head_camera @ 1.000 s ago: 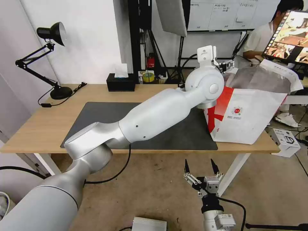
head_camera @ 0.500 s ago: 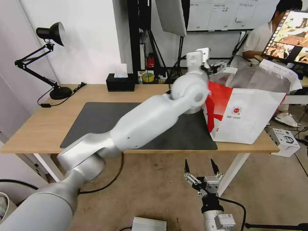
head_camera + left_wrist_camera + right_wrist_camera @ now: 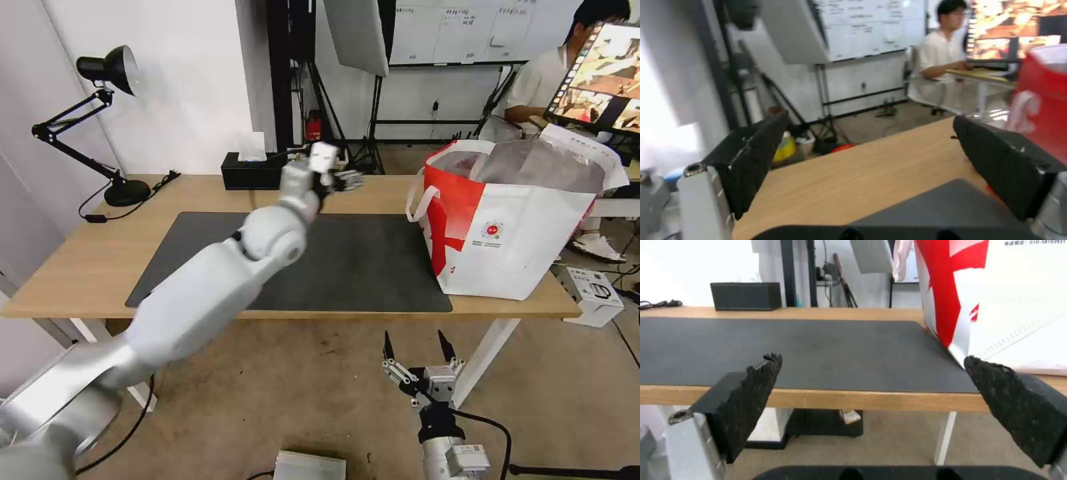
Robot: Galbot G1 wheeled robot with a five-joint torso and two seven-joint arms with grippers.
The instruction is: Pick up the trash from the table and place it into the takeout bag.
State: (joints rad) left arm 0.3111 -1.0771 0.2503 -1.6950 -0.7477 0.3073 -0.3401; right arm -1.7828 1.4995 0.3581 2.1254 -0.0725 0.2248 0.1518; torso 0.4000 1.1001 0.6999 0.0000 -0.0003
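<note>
The takeout bag, white and red with a silver lining, stands open on the right end of the table. The trash is out of view, and the dark mat lies bare. My left gripper hangs over the table's back edge, left of the bag and apart from it. In the left wrist view the left gripper is open and holds nothing, with the bag's red side close by. My right gripper waits below the table's front edge. In the right wrist view it is open and faces the mat and the bag.
A black tissue box sits at the table's back edge. A black desk lamp stands at the back left. On the floor lie a white box to the right and a grey box near my base.
My left arm has swung back from the bag's mouth to the left and now sits over the back of the mat. The right arm has not moved.
</note>
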